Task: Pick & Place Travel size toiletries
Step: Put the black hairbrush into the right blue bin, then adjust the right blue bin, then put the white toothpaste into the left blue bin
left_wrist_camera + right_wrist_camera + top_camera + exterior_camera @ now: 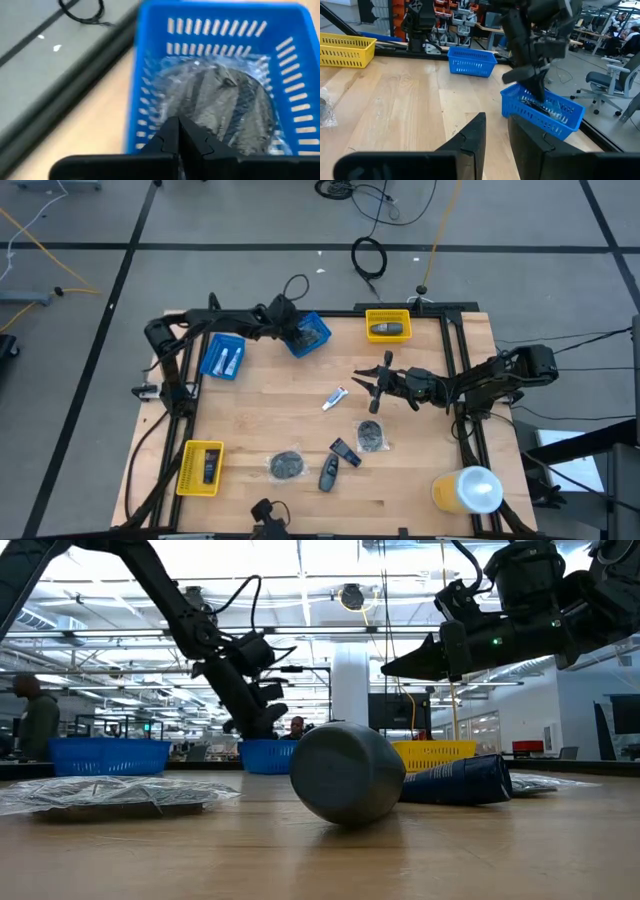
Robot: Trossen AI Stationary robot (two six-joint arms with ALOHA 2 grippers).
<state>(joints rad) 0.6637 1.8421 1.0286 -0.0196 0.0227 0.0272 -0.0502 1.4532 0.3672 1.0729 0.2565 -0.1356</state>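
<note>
From above, the left gripper [296, 332] hangs over the tilted blue bin [312, 338] near the bench's far edge, its fingers pressed together with nothing between them. The right gripper [372, 383] sits over mid-bench, towards the right edge, with only a narrow gap between its fingers and nothing held. Loose toiletries lie toward the near edge: a white tube [334, 397], a bagged round pad [371, 435], a second bagged pad [287, 465] and two dark oblong pieces [345, 451] [328, 474]. More sit in the other blue bin [222, 357] and two yellow bins [388, 326] [200, 468].

At bench height, a dark rounded piece [347, 773] lies on its side against another dark item [460, 780]. Its smooth curved shell looks hard, light and apt to roll, so I would pinch it across the narrow width.

The left wrist camera shows the closed left fingers [197, 145] just above a pad in crinkled clear film [220, 105] lying inside the blue bin. The film looks slick and loose and the pad soft, so a pinch at the pad's edge through the film would probably hold best.

The right wrist camera shows the right fingers [470, 137] nearly together and empty, facing the left arm over the tilted bin.
</note>
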